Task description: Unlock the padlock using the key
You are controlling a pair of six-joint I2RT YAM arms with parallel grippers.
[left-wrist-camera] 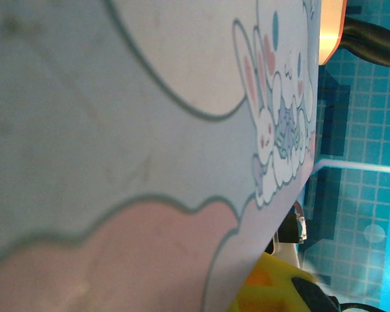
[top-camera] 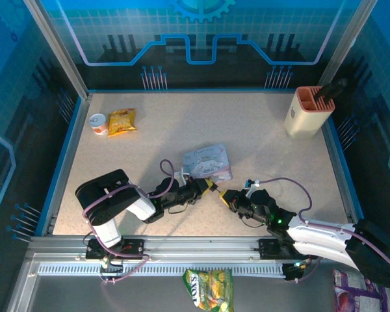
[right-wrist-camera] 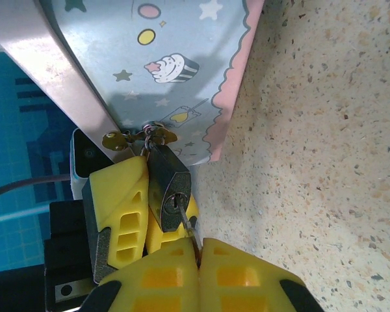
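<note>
Where top blurs, right wrist resolves right end effector (right-wrist-camera: 198, 257) pinching inserted key (right-wrist-camera: 186, 223), left end effector (right-wrist-camera: 148, 218) clamping padlock (right-wrist-camera: 168, 185).

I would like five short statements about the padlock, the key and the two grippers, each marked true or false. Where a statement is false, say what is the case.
1. The key has its tip in the keyhole of the padlock. True.
2. The padlock lies loose on the table, far from the tin box. False: it hangs on the clasp of the tin box.
3. The right gripper is shut on the key. True.
4. The left gripper is wide open and holds nothing. False: its yellow fingers clamp the padlock.
5. A yellow snack bag lies beside a small cup at the far left of the table. True.
</note>
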